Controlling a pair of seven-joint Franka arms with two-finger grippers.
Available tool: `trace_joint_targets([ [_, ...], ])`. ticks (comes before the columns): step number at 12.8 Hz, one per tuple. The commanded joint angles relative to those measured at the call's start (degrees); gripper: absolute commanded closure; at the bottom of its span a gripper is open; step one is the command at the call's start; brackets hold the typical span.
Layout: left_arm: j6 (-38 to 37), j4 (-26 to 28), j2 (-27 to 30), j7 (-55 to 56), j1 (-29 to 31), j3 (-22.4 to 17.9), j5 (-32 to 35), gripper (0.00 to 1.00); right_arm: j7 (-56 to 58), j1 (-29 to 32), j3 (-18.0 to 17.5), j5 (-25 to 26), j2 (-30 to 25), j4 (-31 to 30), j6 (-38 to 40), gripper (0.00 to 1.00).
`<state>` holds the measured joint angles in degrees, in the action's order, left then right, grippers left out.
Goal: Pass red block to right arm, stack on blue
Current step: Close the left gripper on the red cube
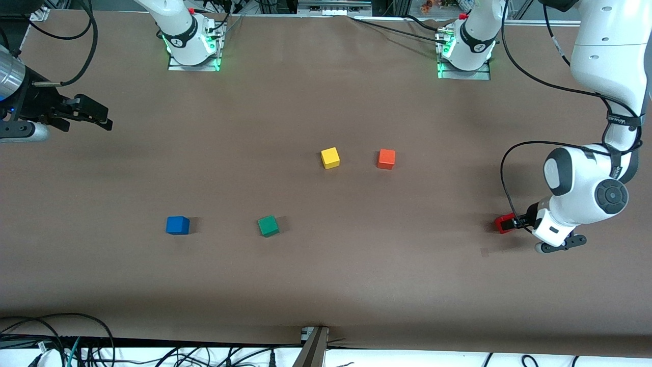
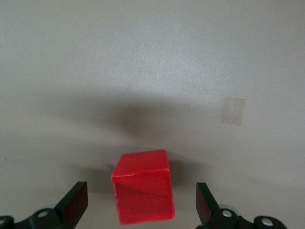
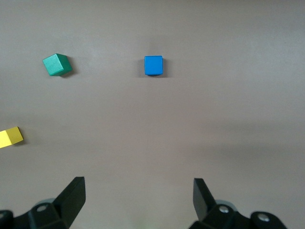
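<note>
Red block, a glossy cube, sits on table.

In the front view, the red block is partly covered by the left gripper, whose fingertips are visible beside the wrist. The right arm is cut off by the picture's edge. In the right wrist view, the yellow cube is cropped at the edge.
</note>
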<state>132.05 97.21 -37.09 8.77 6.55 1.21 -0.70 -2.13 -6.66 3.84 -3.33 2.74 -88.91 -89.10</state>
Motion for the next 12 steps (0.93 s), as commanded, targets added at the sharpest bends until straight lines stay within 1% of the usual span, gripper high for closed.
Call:
trace_joint_targets([
  [1,3.38,3.32,0.7,1.68,-0.13,0.37,-0.88,0.0,-0.33,0.24,-0.24,0.08,0.42,1.19,0.5,0.0],
  [3,3.92,3.68,0.61,1.68,-0.13,0.37,-0.88,0.0,-0.33,0.24,-0.24,0.08,0.42,1.19,0.5,0.0],
  [4,3.92,3.6,0.61,1.68,-0.22,0.37,-0.88,0.05,-0.33,0.24,-0.24,0.08,0.42,1.19,0.42,0.0],
  [6,3.92,3.6,0.61,1.16,-0.22,0.37,-0.79,0.3,-0.24,0.24,-0.24,0.08,0.42,1.19,0.5,0.0],
  [7,3.92,3.6,0.61,0.98,-0.22,0.37,-0.7,0.49,-0.33,0.24,-0.24,0.08,0.42,1.19,0.42,0.0],
  [9,3.92,3.51,0.61,0.81,-0.22,0.37,-0.35,0.79,-0.24,0.24,-0.24,0.08,0.42,1.19,0.5,0.0],
  [10,3.83,3.25,0.7,0.72,-0.22,0.37,-0.18,0.91,-0.24,0.24,-0.24,0.08,0.42,1.19,0.5,0.0],
  [11,3.57,3.07,1.05,0.54,-0.22,0.37,-0.09,0.98,-0.33,0.24,-0.24,0.08,0.42,1.19,0.5,0.0],
  [12,3.13,2.63,1.66,0.02,-0.48,0.46,-0.09,1.0,-0.24,0.24,-0.24,0.08,0.42,1.19,0.5,0.0],
])
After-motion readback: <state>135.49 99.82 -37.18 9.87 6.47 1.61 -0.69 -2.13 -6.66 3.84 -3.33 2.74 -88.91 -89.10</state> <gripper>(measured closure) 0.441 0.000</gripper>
